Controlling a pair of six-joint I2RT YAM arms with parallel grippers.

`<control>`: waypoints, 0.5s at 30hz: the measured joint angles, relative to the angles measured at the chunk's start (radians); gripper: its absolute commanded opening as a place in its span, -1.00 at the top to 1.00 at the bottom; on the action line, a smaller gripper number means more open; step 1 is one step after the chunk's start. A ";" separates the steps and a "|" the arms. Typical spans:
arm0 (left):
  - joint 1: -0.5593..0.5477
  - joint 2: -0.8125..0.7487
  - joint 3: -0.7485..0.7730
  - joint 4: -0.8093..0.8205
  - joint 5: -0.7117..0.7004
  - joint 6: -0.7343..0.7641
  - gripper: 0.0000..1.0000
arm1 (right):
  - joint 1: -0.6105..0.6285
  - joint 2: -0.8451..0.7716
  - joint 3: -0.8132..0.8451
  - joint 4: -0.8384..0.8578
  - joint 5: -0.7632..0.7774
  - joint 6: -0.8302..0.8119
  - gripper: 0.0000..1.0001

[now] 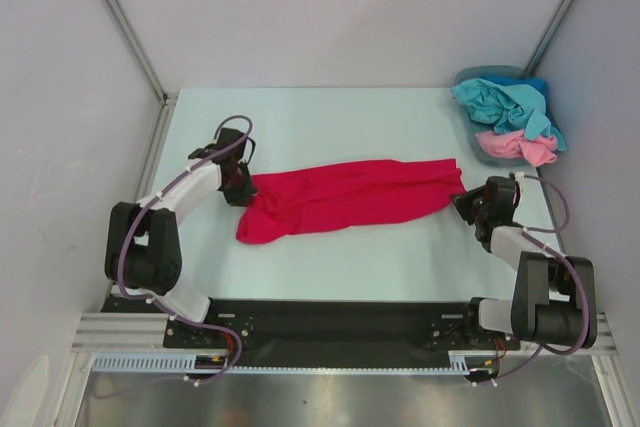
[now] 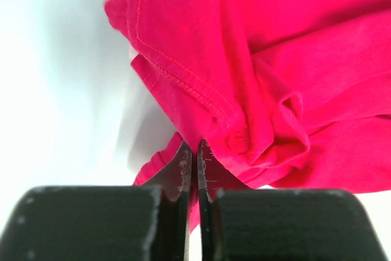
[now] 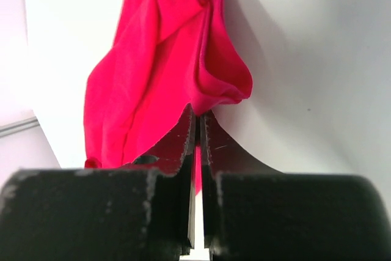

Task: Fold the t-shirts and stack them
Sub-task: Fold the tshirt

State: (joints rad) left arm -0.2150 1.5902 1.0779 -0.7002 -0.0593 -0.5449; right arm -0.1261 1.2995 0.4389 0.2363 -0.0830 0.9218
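A crimson red t-shirt (image 1: 345,199) lies stretched in a long bunched strip across the middle of the table. My left gripper (image 1: 240,183) is at its left end, shut on a fold of the red cloth (image 2: 244,120) beside a stitched hem. At the strip's right end, my right gripper (image 1: 466,197) is shut on the cloth too; the red cloth (image 3: 159,77) runs away from its pinched fingertips. A teal-blue t-shirt (image 1: 505,102) and a light pink t-shirt (image 1: 515,147) lie crumpled in the basket at the back right.
A blue-grey plastic basket (image 1: 470,78) stands at the table's back right corner, close behind the right arm. Metal frame posts rise at both back corners. The pale table (image 1: 330,122) shows bare behind and in front of the red shirt.
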 measured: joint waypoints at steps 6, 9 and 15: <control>0.000 0.003 0.063 -0.011 -0.002 -0.005 0.99 | -0.011 -0.089 -0.017 -0.028 -0.003 -0.015 1.00; 0.000 0.008 0.063 -0.015 -0.002 -0.005 1.00 | -0.023 -0.096 -0.018 -0.039 -0.004 -0.021 1.00; 0.000 0.011 0.058 -0.017 -0.011 -0.004 1.00 | -0.009 -0.098 -0.047 -0.044 -0.004 -0.021 1.00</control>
State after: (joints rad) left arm -0.2150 1.6012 1.1362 -0.7170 -0.0708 -0.5488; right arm -0.1352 1.2018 0.3916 0.1921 -0.0872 0.9005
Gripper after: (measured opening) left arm 0.033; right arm 0.021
